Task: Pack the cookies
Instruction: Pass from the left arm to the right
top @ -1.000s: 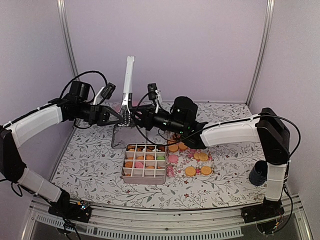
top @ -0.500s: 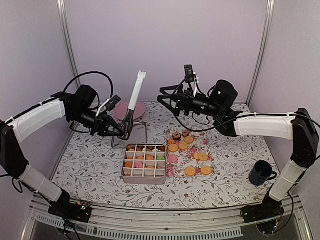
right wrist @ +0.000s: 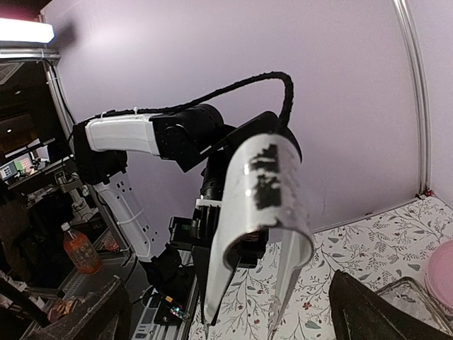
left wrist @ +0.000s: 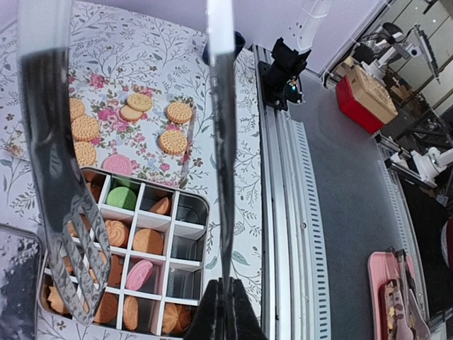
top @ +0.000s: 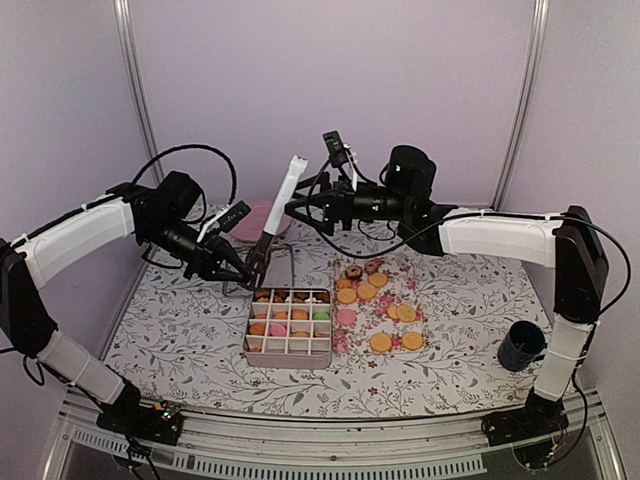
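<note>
**White-handled tongs pinched on the left, right jaws wide at the top**

White and dark is what I see first on the overhead feed: a pair of tongs (top: pixel 280 208) standing nearly upright above the back edge of the box (top: pixel 288 358), white hinge end up, dark slotted heads down. My left gripper (top: pixel 248 265) has them low down. On the left wrist feed its fingers (left wrist: pixel 225 315) are pressed together on one thin arm of the tongs, which runs straight up the frame, while the other arm, with its slotted head, hangs free to one side over the compartments.

My right gripper (top: pixel 296 207) has its jaws spread wide at the upper part of the tongs. On the right wrist feed the white hinge end sits in the gap between the two fingers, and I cannot tell whether either finger touches it.

Most of the box's compartments hold cookies (left wrist: pixel 148 241): mostly golden-orange, with a green one and a pink one among them. The compartments down the side nearest the arm bases look bare, except the one at the left end. More cookies lie loose just to the right of the box on a pink-flowered mat (top: pixel 395 290): golden ones, a pink one next to the box wall, and a few dark ones at the far end.

A pink plate (top: pixel 258 215) sits behind the tongs at the back of the table. A dark mug (top: pixel 520 347) stands well apart, near the right arm's base.
</note>
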